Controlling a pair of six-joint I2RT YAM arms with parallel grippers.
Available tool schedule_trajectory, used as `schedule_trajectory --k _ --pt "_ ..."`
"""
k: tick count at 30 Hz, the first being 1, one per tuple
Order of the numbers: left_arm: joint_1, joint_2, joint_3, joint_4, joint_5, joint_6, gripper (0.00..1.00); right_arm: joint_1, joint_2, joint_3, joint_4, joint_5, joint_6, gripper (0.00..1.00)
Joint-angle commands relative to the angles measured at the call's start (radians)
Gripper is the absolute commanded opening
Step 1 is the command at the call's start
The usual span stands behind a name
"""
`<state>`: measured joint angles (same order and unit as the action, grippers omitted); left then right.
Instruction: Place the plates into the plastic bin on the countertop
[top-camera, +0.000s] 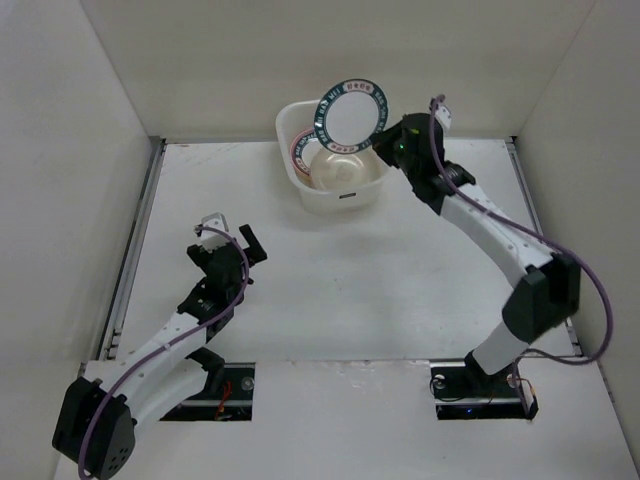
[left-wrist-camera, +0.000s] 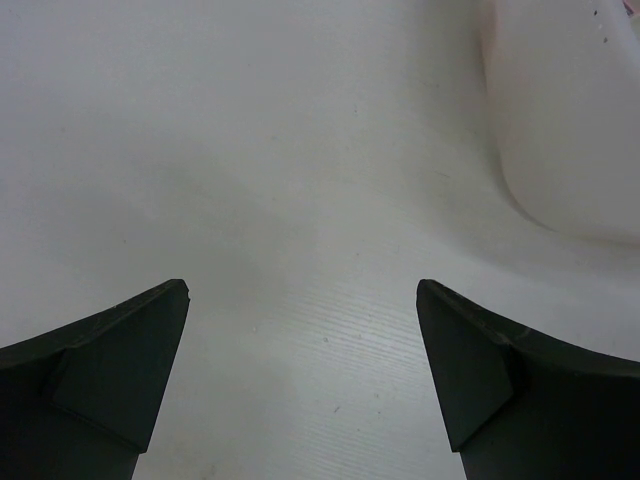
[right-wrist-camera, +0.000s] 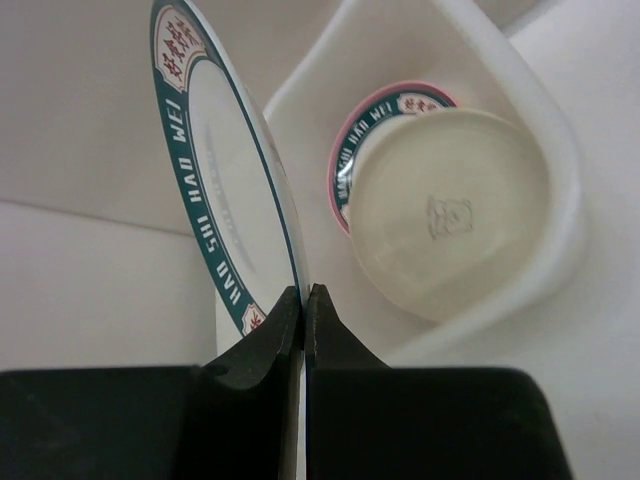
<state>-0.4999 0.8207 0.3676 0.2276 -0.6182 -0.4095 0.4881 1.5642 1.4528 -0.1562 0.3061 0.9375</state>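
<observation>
Right fingers pinch the teal plate by its rim above the bin; lower it flat before releasing. Left fingers gape, empty.

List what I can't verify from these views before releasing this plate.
- Top view: the held teal-rimmed plate covers the back corner of the bin.
- Top and right wrist views: the cream plate hides most of the pink plate and anything beneath.
- Left wrist view: bin cropped, blurred.
</observation>
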Motion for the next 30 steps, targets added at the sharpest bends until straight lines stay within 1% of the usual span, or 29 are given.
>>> schedule_trajectory --k 1,3,5,8,14,15,21,22,25,27,30 --pt "-0.009 -0.009 -0.016 0.073 -0.009 -0.017 1.0 -0.024 0.192 0.245 -0.044 -0.078 -0.107 0.0" --pt "-0.012 -0.011 -0.019 0.076 -0.005 -0.018 1.0 -0.032 0.296 0.34 -0.091 -0.076 -0.134 0.0" --pt "-0.015 -0.021 -0.018 0.075 -0.002 -0.018 1.0 -0.041 0.365 0.376 -0.108 -0.073 -0.135 0.0" --pt "-0.013 -0.037 -0.022 0.073 -0.002 -0.018 1.0 -0.049 0.413 0.365 -0.108 -0.07 -0.123 0.0" --pt "-0.022 -0.029 -0.018 0.069 -0.002 -0.02 1.0 -0.047 0.431 0.317 -0.105 -0.045 -0.135 0.01" --pt "-0.022 -0.031 -0.018 0.069 -0.002 -0.02 1.0 -0.046 0.431 0.31 -0.105 -0.038 -0.14 0.05" --pt "-0.021 -0.048 -0.022 0.067 -0.002 -0.018 1.0 -0.044 0.442 0.281 -0.105 0.004 -0.173 0.12" --pt "-0.021 -0.049 -0.022 0.067 -0.002 -0.018 1.0 -0.044 0.444 0.274 -0.105 0.008 -0.177 0.16" --pt "-0.021 -0.049 -0.024 0.067 -0.002 -0.018 1.0 -0.044 0.444 0.261 -0.103 0.028 -0.189 0.23" --pt "-0.021 -0.048 -0.024 0.065 -0.002 -0.018 1.0 -0.044 0.439 0.251 -0.1 0.048 -0.201 0.31" --pt "-0.022 -0.046 -0.024 0.065 -0.002 -0.017 1.0 -0.039 0.424 0.238 -0.094 0.071 -0.221 0.36"
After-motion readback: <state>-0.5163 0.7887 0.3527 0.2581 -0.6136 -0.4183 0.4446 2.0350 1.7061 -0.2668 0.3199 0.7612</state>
